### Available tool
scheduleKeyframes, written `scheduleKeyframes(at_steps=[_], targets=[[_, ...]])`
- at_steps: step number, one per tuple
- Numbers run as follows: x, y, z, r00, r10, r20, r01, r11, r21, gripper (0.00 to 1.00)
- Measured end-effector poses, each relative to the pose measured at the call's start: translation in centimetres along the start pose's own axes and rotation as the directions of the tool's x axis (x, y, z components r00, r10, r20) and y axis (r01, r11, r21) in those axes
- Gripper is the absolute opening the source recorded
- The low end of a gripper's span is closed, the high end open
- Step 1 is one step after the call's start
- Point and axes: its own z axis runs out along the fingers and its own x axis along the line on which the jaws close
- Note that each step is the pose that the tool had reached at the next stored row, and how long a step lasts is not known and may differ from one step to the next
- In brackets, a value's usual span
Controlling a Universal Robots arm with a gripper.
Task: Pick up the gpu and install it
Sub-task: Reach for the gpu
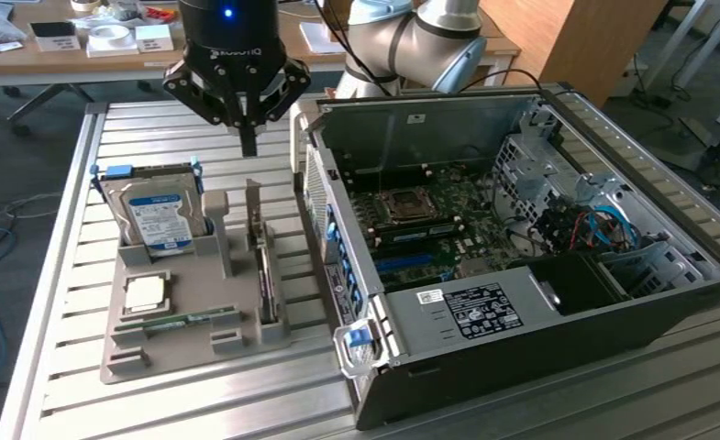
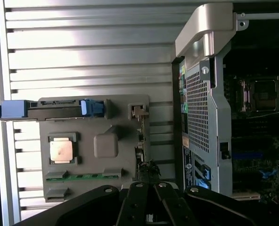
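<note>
The gpu (image 1: 265,275) stands on edge in a slot on the side of the grey holder tray (image 1: 170,353) nearest the case, its silver bracket at the far end. My gripper (image 1: 249,147) hangs above that far end, clear of the card, with its fingers shut together and nothing between them. In the wrist view the gpu (image 2: 140,141) appears as a thin dark edge along the tray (image 2: 106,146), just past my gripper (image 2: 146,186). The open computer case (image 1: 519,321) lies at the exterior view's right, with its motherboard (image 1: 421,229) exposed.
The tray also carries an upright hard drive (image 1: 158,215), a processor chip (image 1: 146,293) and a green memory stick (image 1: 176,321). The case wall (image 2: 201,108) rises close beside the tray. Everything rests on a ribbed metal table (image 1: 54,367); a cluttered desk stands behind.
</note>
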Motion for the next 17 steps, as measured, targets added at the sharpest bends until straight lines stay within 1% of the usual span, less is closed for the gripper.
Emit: scheduleKeyframes(at_steps=[17], targets=[[0.26, -1.08, 0.27, 1.0000, 0.000, 0.0000, 0.000, 1.0000, 0.0001, 0.11]])
